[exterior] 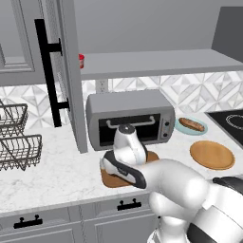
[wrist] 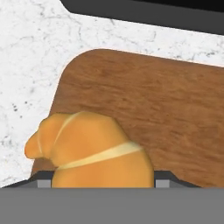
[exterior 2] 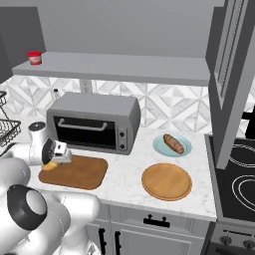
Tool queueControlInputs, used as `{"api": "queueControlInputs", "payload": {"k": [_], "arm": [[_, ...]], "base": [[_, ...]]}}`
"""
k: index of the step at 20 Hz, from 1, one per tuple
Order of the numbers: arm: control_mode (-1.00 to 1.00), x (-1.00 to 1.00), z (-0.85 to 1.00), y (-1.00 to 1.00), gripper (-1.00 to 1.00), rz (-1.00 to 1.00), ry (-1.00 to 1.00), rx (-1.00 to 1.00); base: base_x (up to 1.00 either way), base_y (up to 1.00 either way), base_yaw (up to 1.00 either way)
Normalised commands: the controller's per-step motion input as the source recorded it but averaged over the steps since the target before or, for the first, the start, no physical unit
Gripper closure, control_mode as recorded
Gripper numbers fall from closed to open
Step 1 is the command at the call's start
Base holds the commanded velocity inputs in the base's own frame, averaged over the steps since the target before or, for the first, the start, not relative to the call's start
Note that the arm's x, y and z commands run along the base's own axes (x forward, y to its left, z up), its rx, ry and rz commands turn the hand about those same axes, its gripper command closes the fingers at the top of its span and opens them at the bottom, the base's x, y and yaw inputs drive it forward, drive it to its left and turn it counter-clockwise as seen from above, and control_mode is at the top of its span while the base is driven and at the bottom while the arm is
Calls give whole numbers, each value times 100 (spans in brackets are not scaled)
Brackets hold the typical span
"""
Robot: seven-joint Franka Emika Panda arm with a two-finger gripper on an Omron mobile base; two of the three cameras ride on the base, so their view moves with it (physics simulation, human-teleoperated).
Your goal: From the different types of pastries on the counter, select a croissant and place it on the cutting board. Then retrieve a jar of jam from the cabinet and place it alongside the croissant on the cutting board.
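Observation:
The golden croissant (wrist: 92, 151) sits between my gripper's (wrist: 103, 183) two fingertips (wrist: 43, 183), which press on its sides just over the near-left corner of the brown cutting board (wrist: 144, 105). In the right base view the gripper (exterior 2: 56, 158) hangs low over the left end of the cutting board (exterior 2: 79, 172), with the croissant (exterior 2: 48, 167) under it. My arm hides most of the cutting board (exterior: 113, 180) in the left base view. The red-lidded jar of jam (exterior 2: 34, 58) stands on the grey shelf of the open cabinet (exterior: 66, 71); the jar (exterior: 81, 60) peeks past the door.
A grey toaster oven (exterior 2: 94, 122) stands right behind the board. To the right, a long brown pastry on a teal plate (exterior 2: 172, 144) and a round wooden disc (exterior 2: 166, 181). A wire dish rack (exterior: 14, 137) is at the left, a black stove (exterior 2: 239, 179) at the right.

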Motion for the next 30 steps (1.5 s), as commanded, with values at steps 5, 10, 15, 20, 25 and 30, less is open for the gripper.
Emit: {"api": "queueControlInputs", "payload": {"k": [5, 10, 15, 20, 25, 30], "arm": [[-100, 12, -4, 1, -100, 0, 2, -1], [-100, 1, 0, 19, -100, 0, 6, -2], [-100, 7, 1, 19, -100, 0, 1, 0], [-100, 8, 51, 1, -100, 0, 0, 7], [-100, -3, 93, -14, -100, 0, -1, 27], [-100, -26, 94, -21, -100, 0, -6, 19]], "base": [[0, 0, 0], [0, 0, 0], [0, 0, 0], [0, 0, 0], [0, 0, 0], [0, 0, 0]]}}
